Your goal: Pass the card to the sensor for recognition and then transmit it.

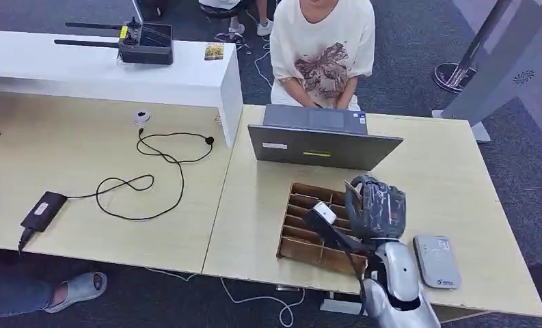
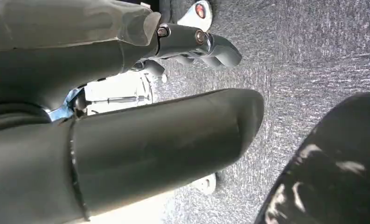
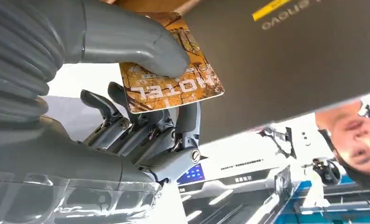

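Observation:
My right hand [image 1: 376, 208] hovers over the brown cardboard slotted box [image 1: 302, 236] on the wooden table, just in front of the laptop. In the right wrist view the hand [image 3: 141, 116] pinches an orange hotel card [image 3: 183, 86] between its thumb and fingers. The card stands close to the laptop's grey lid [image 3: 290, 56]. The grey card sensor [image 1: 437, 260] lies flat on the table to the right of the hand, near the front edge. My left hand [image 2: 127, 140] hangs over grey carpet with nothing in it and its fingers [image 2: 199, 42] apart from the thumb.
A grey laptop [image 1: 322, 145] stands open behind the box, and a person in a white shirt [image 1: 322, 48] sits at it. A black cable and power brick [image 1: 44, 210] lie on the left table. A white counter [image 1: 186, 78] carries a black device and another card [image 1: 214, 51].

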Motion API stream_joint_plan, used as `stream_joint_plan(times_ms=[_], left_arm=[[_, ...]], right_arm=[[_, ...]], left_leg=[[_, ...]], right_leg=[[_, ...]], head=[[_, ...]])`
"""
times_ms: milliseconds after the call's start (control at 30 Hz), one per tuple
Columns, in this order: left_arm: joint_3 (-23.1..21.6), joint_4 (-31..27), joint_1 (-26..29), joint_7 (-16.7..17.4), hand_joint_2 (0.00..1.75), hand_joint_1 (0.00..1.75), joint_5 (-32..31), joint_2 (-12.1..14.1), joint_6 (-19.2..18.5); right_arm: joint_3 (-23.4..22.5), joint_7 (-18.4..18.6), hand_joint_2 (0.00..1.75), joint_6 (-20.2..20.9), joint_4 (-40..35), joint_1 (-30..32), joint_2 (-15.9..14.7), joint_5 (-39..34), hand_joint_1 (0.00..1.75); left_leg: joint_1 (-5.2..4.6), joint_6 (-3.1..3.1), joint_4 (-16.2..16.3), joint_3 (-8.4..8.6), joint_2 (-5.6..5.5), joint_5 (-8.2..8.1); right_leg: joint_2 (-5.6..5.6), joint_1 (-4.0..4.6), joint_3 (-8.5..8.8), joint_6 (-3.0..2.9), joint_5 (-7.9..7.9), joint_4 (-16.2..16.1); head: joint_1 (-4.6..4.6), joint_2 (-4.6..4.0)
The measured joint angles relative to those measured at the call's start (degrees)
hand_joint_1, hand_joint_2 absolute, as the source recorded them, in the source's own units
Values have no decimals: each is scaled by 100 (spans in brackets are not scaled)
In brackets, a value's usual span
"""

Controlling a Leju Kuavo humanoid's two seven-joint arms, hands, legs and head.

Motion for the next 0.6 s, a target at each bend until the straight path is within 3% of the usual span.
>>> stream_joint_plan(times_ms=[233,600], left_arm=[[7,0,0,29,0,0,9,0,0],[7,0,1,35,0,0,9,0,2]], right_arm=[[-37,-308,175,118,-332,13,-120,-546,175],[-68,-422,175,144,-492,17,-208,-767,175]], left_leg=[[0,0,0,0,0,0],[0,0,0,0,0,0]], right_leg=[[0,0,0,0,0,0],[0,0,1,0,0,0]], head=[[0,0],[0,-2]])
